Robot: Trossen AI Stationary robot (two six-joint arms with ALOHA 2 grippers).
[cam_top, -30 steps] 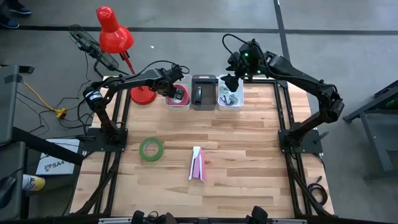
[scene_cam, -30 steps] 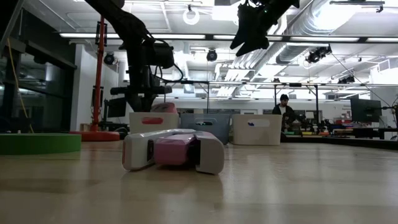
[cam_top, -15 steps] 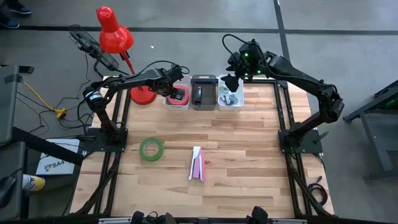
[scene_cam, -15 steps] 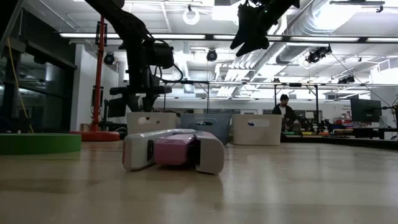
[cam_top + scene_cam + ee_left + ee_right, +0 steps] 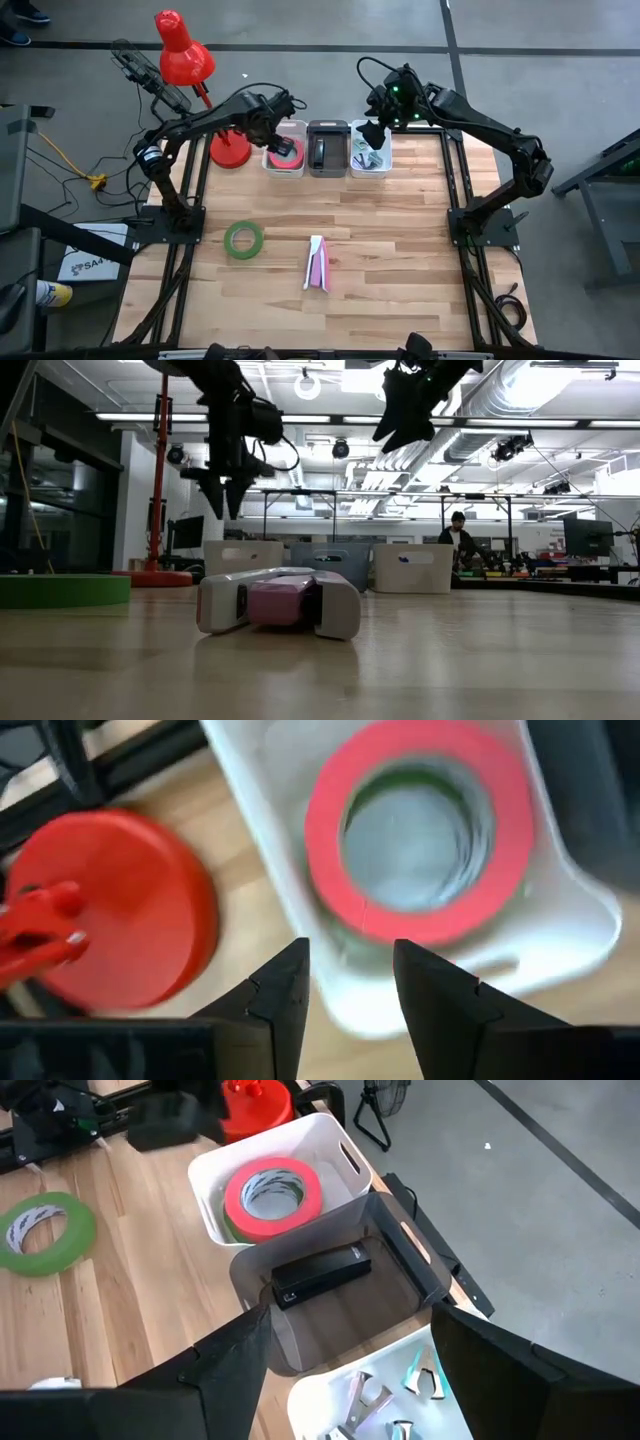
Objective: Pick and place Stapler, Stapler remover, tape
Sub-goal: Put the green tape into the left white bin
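Jaws apart, empty — left gripper above pink tape in white bin.

A: Far edge of surface?
B: Three bins in a row: tape roll in left bin, stapler in middle bin, right bin at 3 o'clock.
A: Nearer?
B: Loose tape; second stapler at its 3–4 o'clock.

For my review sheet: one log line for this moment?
left claw: open, above bin | pink tape: in bin | green tape: on table | right claw: open
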